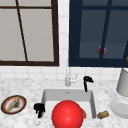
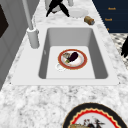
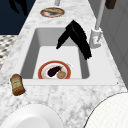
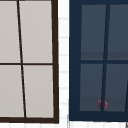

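A red-rimmed plate (image 2: 81, 60) lies on the sink floor with a dark eggplant (image 2: 73, 56) and a brown piece of food (image 3: 61, 74) on it. My right hand (image 1: 87, 81) hangs open over the sink's back right corner, fingers pointing down; in the right side view the right hand (image 3: 75, 37) hovers above the basin beside the faucet (image 3: 96, 35). My left hand (image 1: 39, 108) hangs open at the sink's front left corner, holding nothing. A big red ball (image 1: 67, 115) covers the front of the sink (image 1: 47, 96) in the front view.
A patterned plate (image 1: 13, 104) with food sits on the left counter. On the right counter lie a small brown bottle (image 1: 103, 114) on its side, a white plate (image 1: 120, 107) and a grey canister (image 1: 123, 82). A small red ball (image 4: 102, 104) shows in the dark window.
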